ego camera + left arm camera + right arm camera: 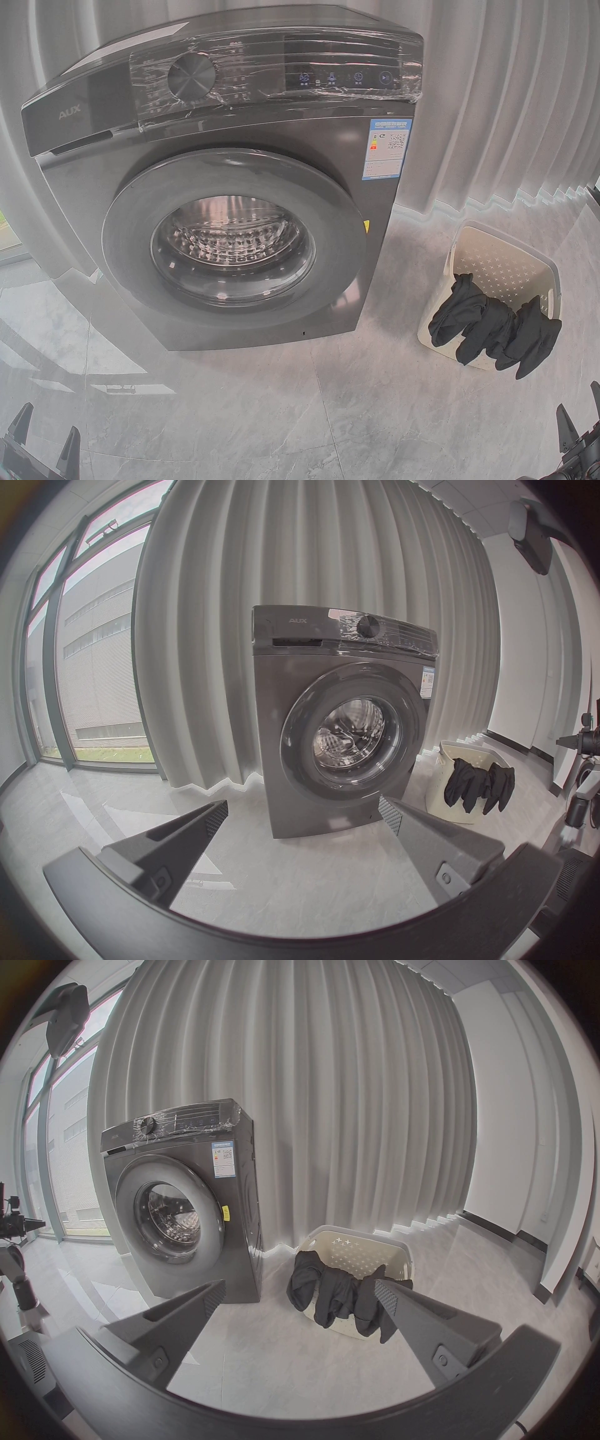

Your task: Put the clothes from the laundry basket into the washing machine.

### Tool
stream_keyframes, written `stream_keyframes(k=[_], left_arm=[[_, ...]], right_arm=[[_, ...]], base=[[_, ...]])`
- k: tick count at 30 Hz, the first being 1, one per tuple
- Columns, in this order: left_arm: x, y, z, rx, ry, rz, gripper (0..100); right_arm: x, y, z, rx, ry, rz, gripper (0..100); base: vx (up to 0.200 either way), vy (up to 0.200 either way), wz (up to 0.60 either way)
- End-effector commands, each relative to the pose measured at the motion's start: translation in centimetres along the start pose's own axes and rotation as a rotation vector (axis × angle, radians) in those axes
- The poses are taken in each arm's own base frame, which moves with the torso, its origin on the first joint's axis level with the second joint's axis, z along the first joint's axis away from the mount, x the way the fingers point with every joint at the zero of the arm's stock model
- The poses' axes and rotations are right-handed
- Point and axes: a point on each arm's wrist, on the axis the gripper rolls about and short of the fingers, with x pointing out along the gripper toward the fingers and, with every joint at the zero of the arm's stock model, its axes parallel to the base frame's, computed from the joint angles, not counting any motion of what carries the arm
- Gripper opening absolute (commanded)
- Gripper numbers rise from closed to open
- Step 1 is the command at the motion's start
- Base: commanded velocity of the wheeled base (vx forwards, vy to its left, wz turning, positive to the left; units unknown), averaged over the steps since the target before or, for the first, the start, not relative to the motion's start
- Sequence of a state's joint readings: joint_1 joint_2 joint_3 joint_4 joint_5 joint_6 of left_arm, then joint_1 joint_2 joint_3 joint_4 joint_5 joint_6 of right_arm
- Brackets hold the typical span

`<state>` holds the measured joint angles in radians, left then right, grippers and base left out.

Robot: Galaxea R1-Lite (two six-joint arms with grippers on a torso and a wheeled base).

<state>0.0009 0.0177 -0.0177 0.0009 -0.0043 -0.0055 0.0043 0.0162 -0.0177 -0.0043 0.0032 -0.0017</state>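
While the left end effector (49, 422) and right end effector (578, 400) sit spread apart, black clothes (494, 325) droop over the laundry basket (506, 262) rim: soft, light, probably best pinched at a thick fold.

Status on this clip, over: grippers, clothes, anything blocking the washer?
Status: left gripper and right gripper open, empty, held low. Pile of black clothes draped over laundry basket rim, beside washing machine. Obstacle: door looks shut, needs opening first.
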Motion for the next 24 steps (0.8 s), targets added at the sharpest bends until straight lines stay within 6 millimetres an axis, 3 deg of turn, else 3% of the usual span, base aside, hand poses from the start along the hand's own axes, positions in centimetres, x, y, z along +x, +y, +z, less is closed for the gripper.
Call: stream_keyframes(k=[1,5,16,24], left_arm=[[-0.02,0.0,-0.49,-0.001,-0.001,0.0,100],[-0.02,0.0,-0.48,-0.001,-0.002,0.0,100],[-0.02,0.0,-0.48,-0.001,-0.002,0.0,100],[-0.02,0.0,-0.48,-0.001,-0.002,0.002,100]], right_arm=[[0.12,0.0,-0.49,-0.001,0.016,0.002,100],[0.12,0.0,-0.49,0.0,0.016,0.0,100],[0.12,0.0,-0.49,0.0,0.016,0.0,100],[0.12,0.0,-0.49,0.0,0.016,0.0,100]], base=[[0.0,0.0,-0.6],[0.0,0.0,-0.6],[0.0,0.0,0.0],[0.0,-0.2,0.0]])
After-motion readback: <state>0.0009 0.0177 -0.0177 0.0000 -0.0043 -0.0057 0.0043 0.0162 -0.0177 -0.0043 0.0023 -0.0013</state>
